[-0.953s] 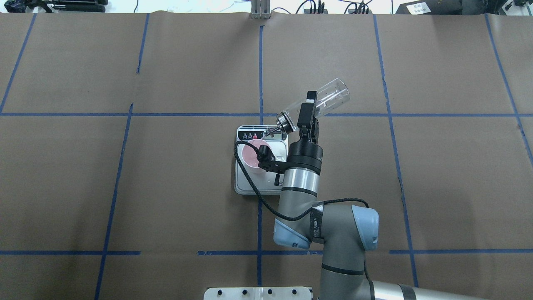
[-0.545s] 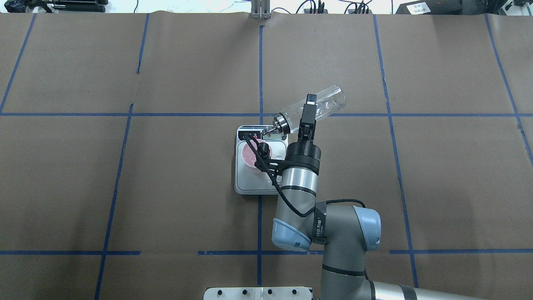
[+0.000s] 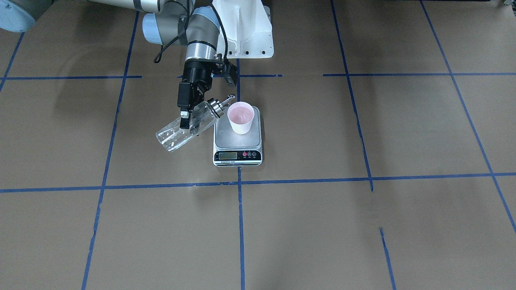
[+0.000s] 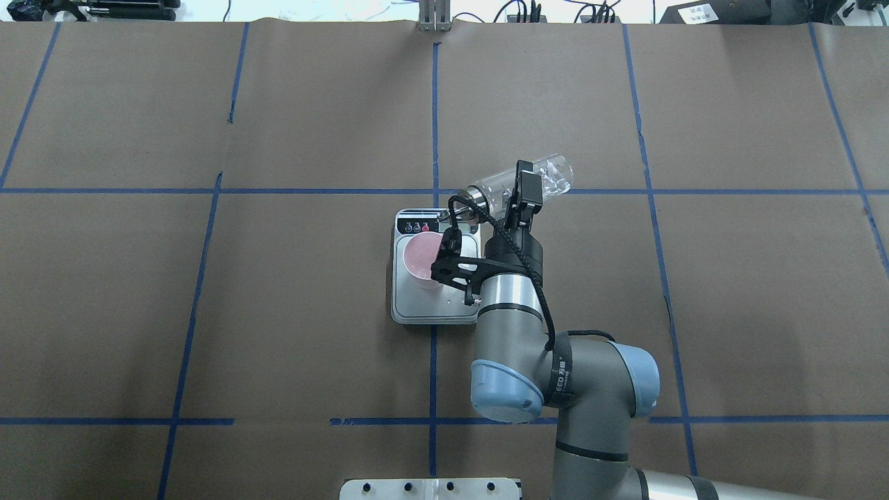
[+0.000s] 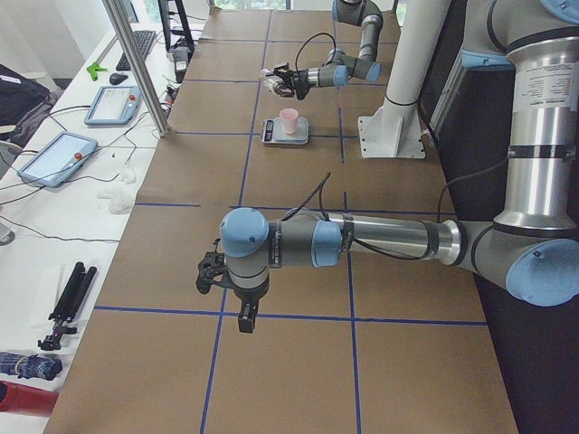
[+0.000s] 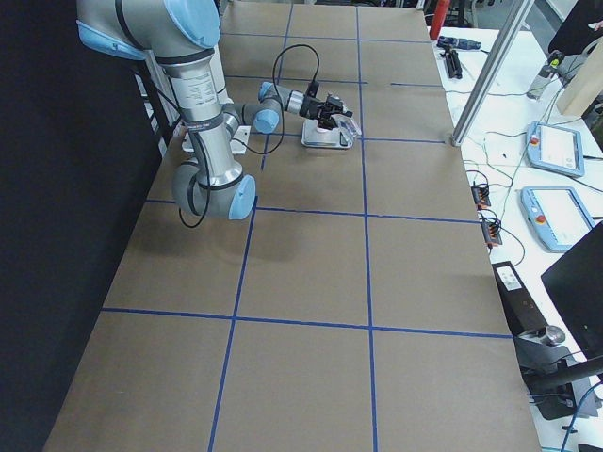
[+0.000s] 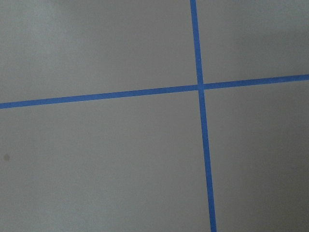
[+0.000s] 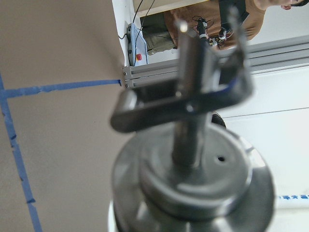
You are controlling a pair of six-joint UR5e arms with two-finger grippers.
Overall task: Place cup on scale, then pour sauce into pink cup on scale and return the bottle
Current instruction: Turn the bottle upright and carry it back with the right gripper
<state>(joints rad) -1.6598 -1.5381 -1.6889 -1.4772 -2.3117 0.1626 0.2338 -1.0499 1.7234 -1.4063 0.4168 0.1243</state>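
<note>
The right claw (image 4: 521, 194) is clenched across the middle of the clear glass bottle (image 4: 550, 176). The bottle lies tilted close to level, with its base toward 2 o'clock in the overhead view. Its silver pourer cap (image 4: 467, 203) sits at about 1 o'clock from the pink cup (image 4: 419, 255). The cup stands upright on the kitchen scale (image 4: 417, 305), near the button strip. In the front-facing view the spout ends just beside the cup's rim rather than plainly over it.

The likeliest fault from here is a late drip. With the bottle this flat and the spout off the rim, liquid could fall on the scale's platform or its buttons. Righting the bottle before carrying it away would limit that.

The grip is a second worry, because smooth glass held crosswise may rotate or slide if the wrist turns fast. The wrist camera bracket (image 4: 453, 268) hangs close over the cup, so a careless swing toward 9 o'clock could knock the light cup over.

The left claw (image 5: 253, 304) hangs over bare desk (image 4: 278, 292) well away. Whether it is released or clenched cannot be told.
</note>
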